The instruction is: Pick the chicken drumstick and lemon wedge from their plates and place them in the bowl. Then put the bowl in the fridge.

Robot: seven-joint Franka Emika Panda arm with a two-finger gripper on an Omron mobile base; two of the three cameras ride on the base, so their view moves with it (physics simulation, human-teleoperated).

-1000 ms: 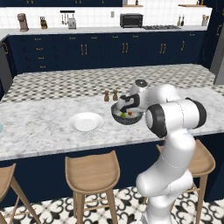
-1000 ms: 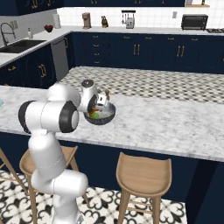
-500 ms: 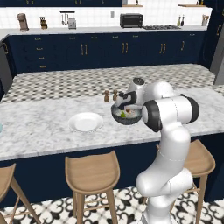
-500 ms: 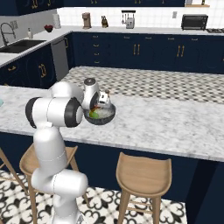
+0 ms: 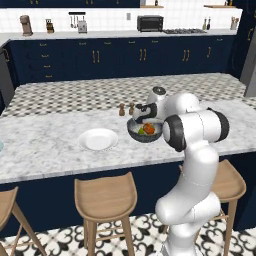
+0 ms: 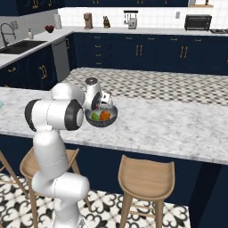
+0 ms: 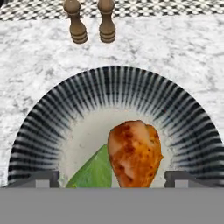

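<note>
The dark grey bowl (image 7: 113, 87) sits on the marble island counter, also seen in the base views (image 5: 135, 135) (image 6: 101, 122). In it lie the orange-brown chicken drumstick (image 7: 135, 151) (image 5: 149, 128) (image 6: 104, 115) and, touching its left side, the green lemon wedge (image 7: 89, 175) (image 6: 95, 116). My gripper (image 7: 111, 177) (image 5: 145, 118) (image 6: 103, 102) hovers just above the bowl, pointing down into it. It is open, its fingertips (image 7: 43, 178) wide apart on either side of the food and gripping nothing. The white plate (image 5: 98, 139) lies bare to the bowl's left. The pale blue plate (image 5: 0, 145) is cut off at the edge.
Two brown pepper mills (image 7: 75, 22) (image 5: 121, 109) stand just behind the bowl. Wooden stools (image 5: 105, 200) line the island's near side. A strip of the grey fridge (image 5: 249, 70) shows at the far right. Navy cabinets and a back counter run behind.
The fingers have spread wider above the bowl, and the drumstick now lies loose inside it. The hand has barely shifted.
</note>
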